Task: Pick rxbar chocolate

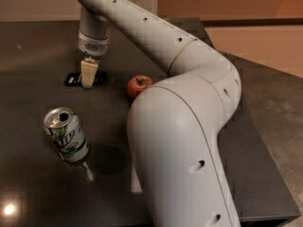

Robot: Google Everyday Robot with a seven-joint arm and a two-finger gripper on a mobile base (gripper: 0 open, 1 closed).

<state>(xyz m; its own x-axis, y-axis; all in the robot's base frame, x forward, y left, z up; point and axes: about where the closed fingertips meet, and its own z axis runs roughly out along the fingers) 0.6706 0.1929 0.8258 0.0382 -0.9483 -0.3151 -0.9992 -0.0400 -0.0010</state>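
The rxbar chocolate (72,80) is a small flat black wrapper with white lettering, lying on the dark table (33,46) at the back left. My gripper (88,77) points down at a slight tilt over the bar's right half and hides its middle. Its tip reaches down to the wrapper, and I cannot tell whether it touches. The bar lies flat on the table.
A red apple (138,85) sits just right of the bar. A green-and-silver soda can (66,134) stands upright at the front left. My large white arm fills the middle and right of the view. The table's right edge borders a grey floor (279,103).
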